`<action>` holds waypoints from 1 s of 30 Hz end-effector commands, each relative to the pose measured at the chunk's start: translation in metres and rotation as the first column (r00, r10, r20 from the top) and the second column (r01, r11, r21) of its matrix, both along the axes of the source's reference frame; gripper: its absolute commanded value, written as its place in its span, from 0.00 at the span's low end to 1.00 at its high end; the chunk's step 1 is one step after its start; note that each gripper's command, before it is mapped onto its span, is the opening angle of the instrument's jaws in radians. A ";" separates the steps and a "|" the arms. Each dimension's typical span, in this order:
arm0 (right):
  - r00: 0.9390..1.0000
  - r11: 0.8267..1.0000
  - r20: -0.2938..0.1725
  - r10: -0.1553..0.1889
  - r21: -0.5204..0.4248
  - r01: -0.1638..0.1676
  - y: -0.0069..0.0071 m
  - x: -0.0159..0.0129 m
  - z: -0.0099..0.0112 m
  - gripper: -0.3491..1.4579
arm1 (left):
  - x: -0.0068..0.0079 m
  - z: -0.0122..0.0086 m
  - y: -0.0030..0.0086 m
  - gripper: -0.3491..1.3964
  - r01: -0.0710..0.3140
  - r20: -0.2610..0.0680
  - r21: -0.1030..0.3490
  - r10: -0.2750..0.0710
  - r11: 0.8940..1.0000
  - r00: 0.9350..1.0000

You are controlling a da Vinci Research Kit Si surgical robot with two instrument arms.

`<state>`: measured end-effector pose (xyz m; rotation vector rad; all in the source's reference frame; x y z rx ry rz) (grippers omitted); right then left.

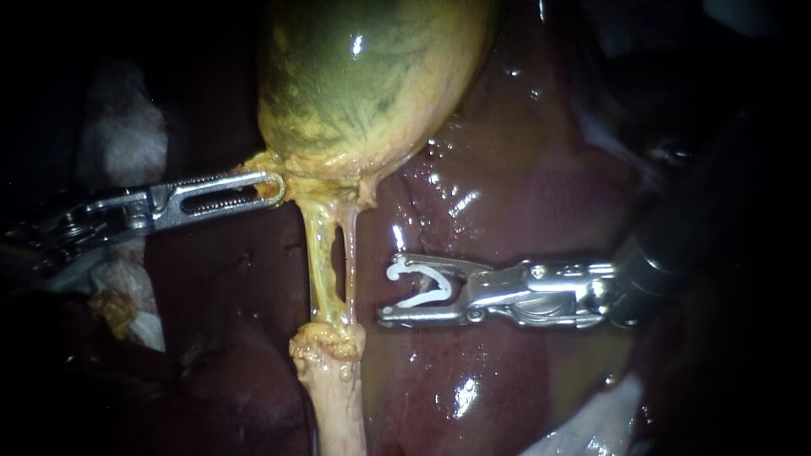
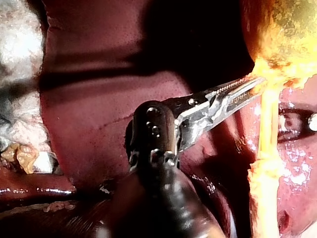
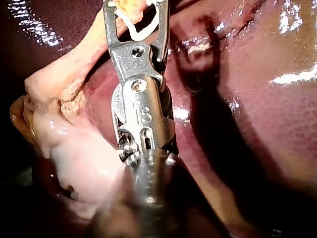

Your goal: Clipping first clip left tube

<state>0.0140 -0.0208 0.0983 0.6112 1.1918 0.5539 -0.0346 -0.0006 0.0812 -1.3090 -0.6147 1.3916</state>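
Right now your left instrument point(image 1: 272, 187) has its jaws closed on the lower edge of the gallbladder point(image 1: 363, 84), just beside the top of the left tube point(image 1: 319, 262). Your right instrument point(image 1: 390, 294) holds its jaws wide apart with the white clip point(image 1: 394, 271) seated against both. It sits near the thinner right tube point(image 1: 349, 253) and touches neither tube.
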 end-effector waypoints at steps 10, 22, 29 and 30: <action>1.000 1.000 0.004 0.007 0.018 -0.007 -0.0001 0.0024 0.0004 0.52 | -0.0004 -0.0002 -0.0001 0.00 0.002 -0.002 0.000 -0.002 1.000 1.000; 1.000 0.998 0.012 0.022 0.063 -0.023 -0.0006 0.0043 0.0020 0.52 | -0.0007 -0.0005 -0.0003 0.00 0.003 -0.002 0.000 -0.003 1.000 1.000; 0.999 0.996 0.016 0.030 0.085 -0.032 -0.0011 0.0053 0.0030 0.52 | -0.0010 -0.0006 -0.0004 0.00 0.004 -0.003 0.000 -0.004 1.000 1.000; 0.999 0.996 0.017 0.031 0.084 -0.032 -0.0011 0.0055 0.0031 0.52 | -0.0010 -0.0007 -0.0004 0.00 0.004 -0.003 0.000 -0.004 1.000 1.000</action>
